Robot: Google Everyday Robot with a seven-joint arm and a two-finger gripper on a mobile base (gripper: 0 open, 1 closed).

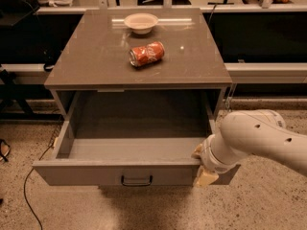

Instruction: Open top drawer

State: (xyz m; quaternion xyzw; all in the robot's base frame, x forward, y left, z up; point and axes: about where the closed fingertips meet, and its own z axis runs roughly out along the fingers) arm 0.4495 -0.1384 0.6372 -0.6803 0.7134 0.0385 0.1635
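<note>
The top drawer (96, 174) of the grey-taupe cabinet stands pulled far out toward me, its deep plain grey inside empty. Its small black loop handle (136, 180) sits at the middle of the front panel. My white arm reaches in from the right. My gripper (202, 169) is at the drawer's front right corner, against the top edge of the front panel, well right of the handle. The wrist hides most of it.
An orange soda can (147, 54) lies on its side on the cabinet top (96, 66). A white bowl (140, 22) stands behind it. A dark cable (33, 176) runs on the speckled floor at the left. Benches and chair legs stand behind the cabinet.
</note>
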